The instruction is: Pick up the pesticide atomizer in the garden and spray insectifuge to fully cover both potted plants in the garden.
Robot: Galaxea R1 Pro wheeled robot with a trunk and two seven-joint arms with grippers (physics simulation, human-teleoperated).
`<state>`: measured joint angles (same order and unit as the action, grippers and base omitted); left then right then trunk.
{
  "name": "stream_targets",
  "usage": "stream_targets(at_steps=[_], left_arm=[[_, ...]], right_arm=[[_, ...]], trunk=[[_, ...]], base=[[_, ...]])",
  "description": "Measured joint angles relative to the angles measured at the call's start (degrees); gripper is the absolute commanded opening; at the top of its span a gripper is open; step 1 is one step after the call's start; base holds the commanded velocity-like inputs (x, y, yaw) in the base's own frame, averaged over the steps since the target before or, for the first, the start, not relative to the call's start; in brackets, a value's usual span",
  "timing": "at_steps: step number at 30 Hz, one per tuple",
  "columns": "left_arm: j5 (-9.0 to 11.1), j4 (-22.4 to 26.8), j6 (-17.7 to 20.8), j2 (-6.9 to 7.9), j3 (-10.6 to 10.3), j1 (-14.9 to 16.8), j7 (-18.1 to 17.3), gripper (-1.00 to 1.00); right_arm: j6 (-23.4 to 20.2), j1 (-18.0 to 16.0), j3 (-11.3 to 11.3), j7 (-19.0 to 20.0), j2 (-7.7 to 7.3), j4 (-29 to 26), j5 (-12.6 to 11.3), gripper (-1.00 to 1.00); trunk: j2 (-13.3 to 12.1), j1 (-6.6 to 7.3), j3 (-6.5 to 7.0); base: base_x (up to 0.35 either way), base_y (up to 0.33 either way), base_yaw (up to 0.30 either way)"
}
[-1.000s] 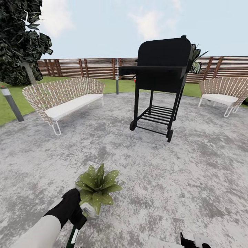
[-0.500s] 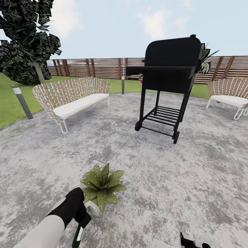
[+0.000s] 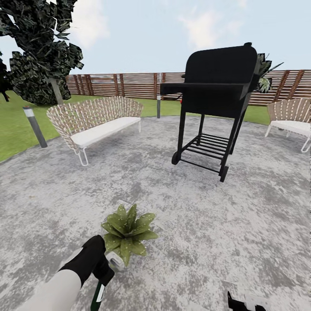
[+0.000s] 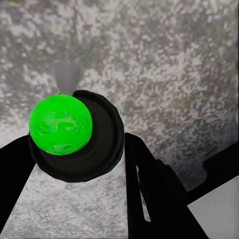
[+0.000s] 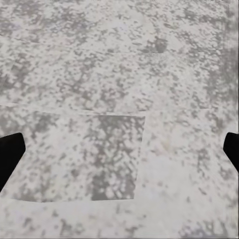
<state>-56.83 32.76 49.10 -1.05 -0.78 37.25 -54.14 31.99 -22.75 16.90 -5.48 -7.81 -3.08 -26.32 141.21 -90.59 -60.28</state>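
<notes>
One potted plant [image 3: 128, 232], a low rosette of pointed green leaves in a small grey pot [image 3: 114, 261], stands on the grey patio of the garden [image 3: 207, 224] just ahead of me. Whitish insectifuge specks [image 3: 123, 225] dot its leaves. The second potted plant is out of view. My left gripper [image 3: 100, 280] hangs just beside the pot, shut on the dark green pesticide atomizer [image 3: 98, 296]. In the left wrist view the atomizer [image 4: 60, 124] appears end-on as a bright green round inside a black ring, between the black fingers [image 4: 152, 196]. My right gripper [image 3: 242, 303] [image 5: 119, 152] is open over bare patio.
A black grill cart [image 3: 212, 108] stands mid-patio ahead. A wicker bench [image 3: 96, 122] is to the left, a wicker chair [image 3: 294, 119] at the far right. A grey bollard lamp [image 3: 35, 127], a dark tree [image 3: 39, 52], lawn [image 3: 13, 138] and slatted fence [image 3: 129, 84] lie beyond.
The whole picture has slid to the right, so the camera has turned left. The left gripper keeps the atomizer beside the pot, and the right gripper is unchanged.
</notes>
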Motion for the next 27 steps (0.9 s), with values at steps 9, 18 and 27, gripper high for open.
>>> stream_targets(at_steps=[9,18,27], left_arm=[[1.01,0.01,0.01,0.0,0.0,0.0,-0.03,-1.0],[2.96,0.01,-0.1,-0.04,-0.19,0.0,-0.58,-1.0],[3.85,-0.34,-7.08,0.23,-4.04,7.63,-11.0,-1.0]], right_arm=[[0.02,0.0,0.0,0.02,0.26,-0.23,-0.09,1.0],[0.04,0.0,0.0,0.01,0.34,-0.22,-0.09,1.0],[0.02,0.0,0.0,0.02,0.43,-0.23,-0.09,1.0]], trunk=[[0.0,0.0,0.0],[0.0,0.01,0.0],[0.0,0.01,0.01]], base=[[0.0,-0.159,0.005],[0.113,-0.193,0.169],[0.004,-0.006,0.002]])
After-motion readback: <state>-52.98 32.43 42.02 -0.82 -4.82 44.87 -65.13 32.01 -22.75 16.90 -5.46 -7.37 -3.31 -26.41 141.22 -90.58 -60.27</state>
